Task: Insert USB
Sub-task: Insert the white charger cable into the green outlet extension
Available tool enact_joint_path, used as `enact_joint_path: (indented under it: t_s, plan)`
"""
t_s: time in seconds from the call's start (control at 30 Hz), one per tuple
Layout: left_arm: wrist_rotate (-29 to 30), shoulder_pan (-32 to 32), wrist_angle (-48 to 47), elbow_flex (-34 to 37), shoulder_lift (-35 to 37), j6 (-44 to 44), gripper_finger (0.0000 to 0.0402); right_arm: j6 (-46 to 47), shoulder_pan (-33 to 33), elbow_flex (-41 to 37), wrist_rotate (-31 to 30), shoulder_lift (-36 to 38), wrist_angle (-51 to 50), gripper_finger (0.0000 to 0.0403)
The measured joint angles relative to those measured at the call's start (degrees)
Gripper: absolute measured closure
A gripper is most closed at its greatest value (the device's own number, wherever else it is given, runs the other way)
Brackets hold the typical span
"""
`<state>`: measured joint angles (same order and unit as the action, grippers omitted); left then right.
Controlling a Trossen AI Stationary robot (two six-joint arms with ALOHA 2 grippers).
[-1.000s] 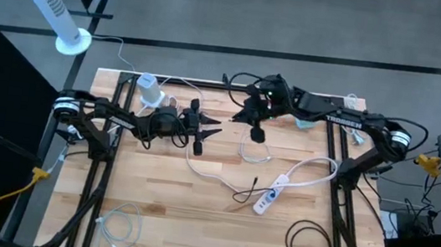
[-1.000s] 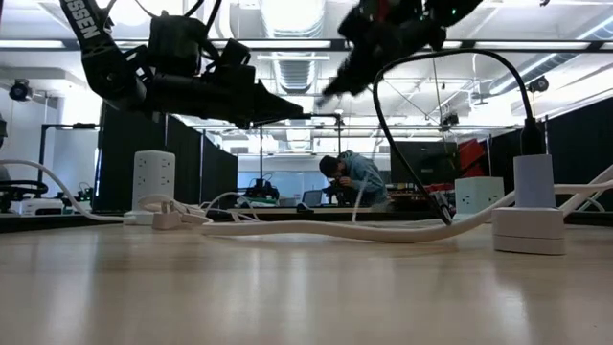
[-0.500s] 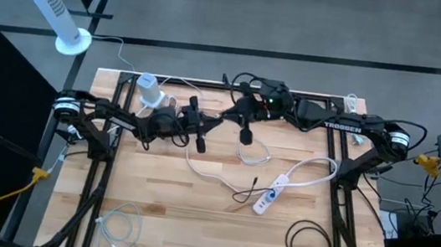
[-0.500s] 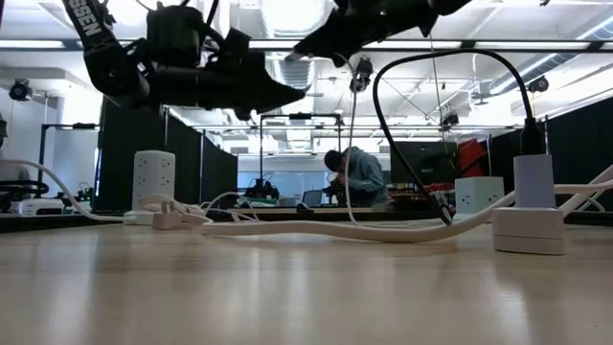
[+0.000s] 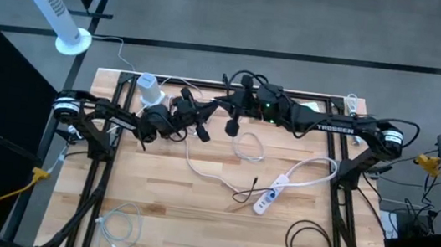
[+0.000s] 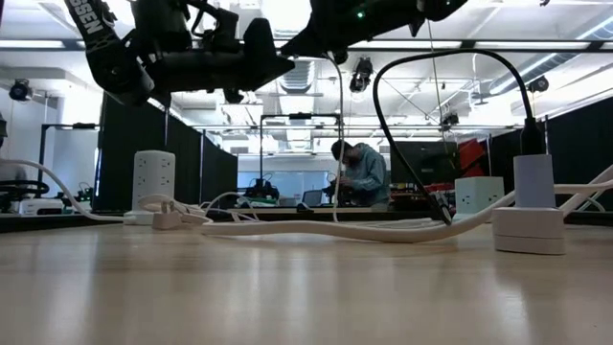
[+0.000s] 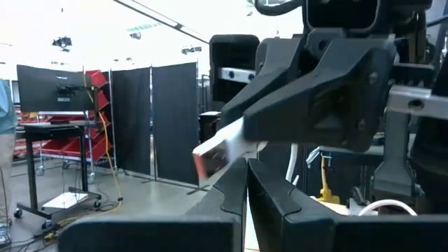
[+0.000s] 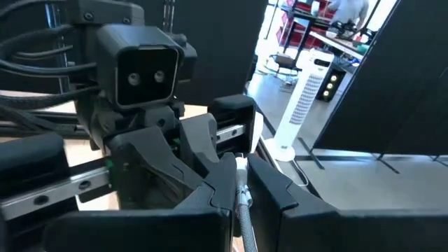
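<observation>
My left fingers (image 7: 231, 199) are pressed flat together, with no gap showing between them in my left wrist view. The tip of the USB plug (image 7: 218, 152) sits just above and beyond them. I cannot tell whether they nip its edge or merely lie against it. My right gripper (image 8: 240, 171) is pinched shut on that plug, whose white cable (image 5: 249, 151) runs out between its fingers and hangs in a loop to the table (image 5: 192, 221). Both my grippers meet in the air over the rear middle of the table, nose to nose.

I judge the plug to be light, hard and smooth, with a thin metal tongue that would bend or scrape if forced in crooked. It should be taken by the plastic body behind the tongue, with the flat sides against the pads. The cable is soft and its trailing weight will tug and twist the plug.

The white power strip (image 5: 272, 194) lies near the right front with its own lead curling round it, and a white charger block (image 5: 150, 90) stands at the rear left. A black cable coil (image 5: 307, 240) and a pale one (image 5: 119, 227) lie near the front edge. The loops below my grippers could snag on the way down
</observation>
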<state>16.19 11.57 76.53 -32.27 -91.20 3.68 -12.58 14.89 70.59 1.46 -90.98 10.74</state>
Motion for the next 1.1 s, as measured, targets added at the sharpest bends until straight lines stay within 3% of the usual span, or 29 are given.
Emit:
enact_joint_path:
  t_s: [0.2,1.1]
  plan:
    - [2.76,0.04,0.05,0.04,0.07,0.23,0.0402,-0.02,0.01,0.0,-0.26,0.06,-1.03,0.0394]
    - [2.86,0.09,-0.24,0.2,0.07,2.03,0.0402,0.61,0.01,0.02,-1.53,0.22,-5.93,0.0394]
